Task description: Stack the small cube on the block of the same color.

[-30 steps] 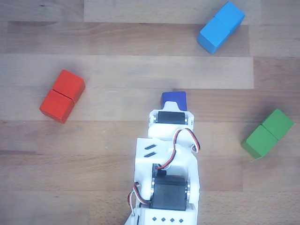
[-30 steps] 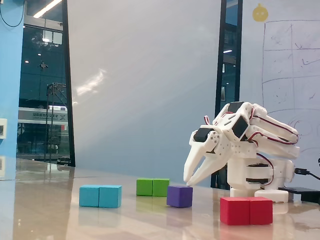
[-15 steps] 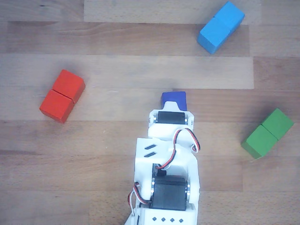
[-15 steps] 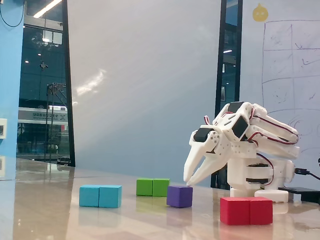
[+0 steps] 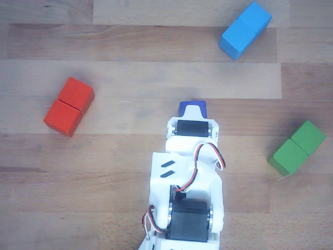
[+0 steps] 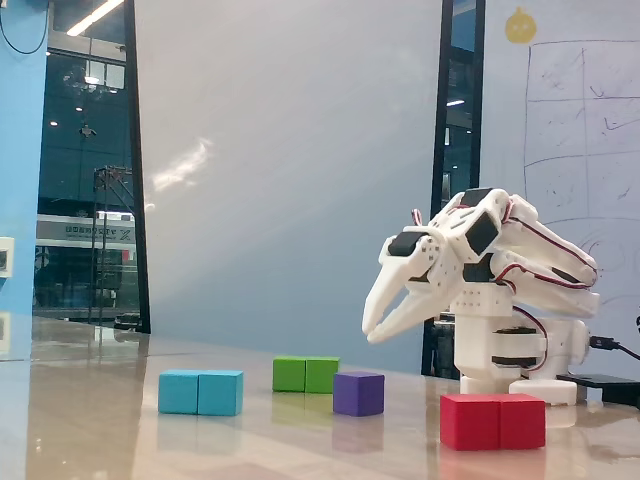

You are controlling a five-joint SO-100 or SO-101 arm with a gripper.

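Observation:
The small dark blue cube [image 5: 193, 106] lies mid-table; in the fixed view [image 6: 358, 392] it looks violet and rests flat on the table. My gripper [image 6: 370, 335] hangs just above it and slightly to its right, tilted down, jaws parted by a narrow gap and holding nothing. In the other view the white wrist covers the near part of the cube, and the gripper [image 5: 192, 112] shows only as a white tip over it. The sky-blue oblong block [image 5: 245, 29] lies at the far right there, and at the left in the fixed view [image 6: 200, 392].
A red oblong block [image 5: 69, 106] lies at the left in the other view, nearest the camera in the fixed view [image 6: 493, 420]. A green oblong block [image 5: 297, 147] lies at the right, behind the cube in the fixed view [image 6: 306, 374]. The arm's base [image 6: 505, 350] stands at the right.

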